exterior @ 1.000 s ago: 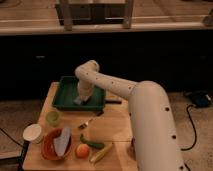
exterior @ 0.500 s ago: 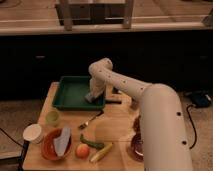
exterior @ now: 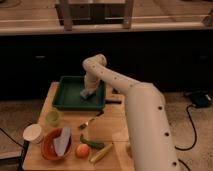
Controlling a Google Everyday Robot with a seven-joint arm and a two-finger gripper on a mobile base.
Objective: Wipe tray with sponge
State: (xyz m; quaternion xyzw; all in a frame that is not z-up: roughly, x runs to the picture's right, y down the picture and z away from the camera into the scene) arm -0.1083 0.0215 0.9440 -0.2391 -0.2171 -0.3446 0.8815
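The dark green tray (exterior: 65, 102) lies at the back of the wooden table. Inside it, right of centre, the small pale grey-blue sponge (exterior: 85, 94) rests against the tray floor. My gripper (exterior: 88, 90) points down from the white arm directly onto the sponge and is shut on it. The arm bends over the tray's right side and hides part of its right wall.
In front of the tray stand a green cup (exterior: 52, 118), a white cup (exterior: 33, 133) and an orange-red bowl (exterior: 47, 150) holding a grey-white floppy piece (exterior: 62, 141). A round orange fruit (exterior: 82, 150), a green vegetable (exterior: 93, 143), a yellow piece (exterior: 101, 153) and a utensil (exterior: 88, 121) lie nearby.
Gripper and sponge slid right across the tray floor, then back left to just right of centre. The things on the table in front have stayed put.
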